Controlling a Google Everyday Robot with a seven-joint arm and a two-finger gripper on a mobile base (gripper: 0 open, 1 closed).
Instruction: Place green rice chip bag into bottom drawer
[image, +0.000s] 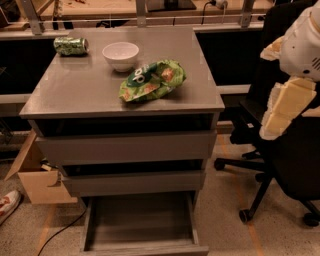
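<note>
1. Nearest the camera, the bottom drawer (142, 222) stands pulled out of the grey cabinet, low to the speckled floor. Its grey floor and low front lip are in plain sight.
2. Left of the drawer, a dark cable (60, 232) trails across the floor. A white-and-red shoe (7, 205) pokes in at the left edge.
3. Just behind those, an open cardboard box (37, 182) sits against the cabinet's left side.
4. Above the bottom drawer, the middle drawer (132, 183) and the top drawer (125, 147) show their grey fronts. Each has a dark gap over it.
5. To the right, the gripper (286, 107) hangs in the air beside the cabinet, well above the height of the cabinet top and well apart from it. It is a cream-yellow piece under a rounded white arm body. It holds nothing, and it is spread wide open.
6. Behind and below the gripper stands a black office chair (280, 165) on castors.
7. On the cabinet top (85, 90), toward its right half, lies the green rice chip bag (152, 80). It is crumpled and shiny, with its dark round logo facing up and orange-tan patches on it.
8. Just behind the bag and a little to the left sits a white bowl (120, 55), upright, close to the bag but not clearly touching it.
9. Farther back, at the far left corner of the top, a green soda can (71, 45) lies on its side, apart from the bowl.
</note>
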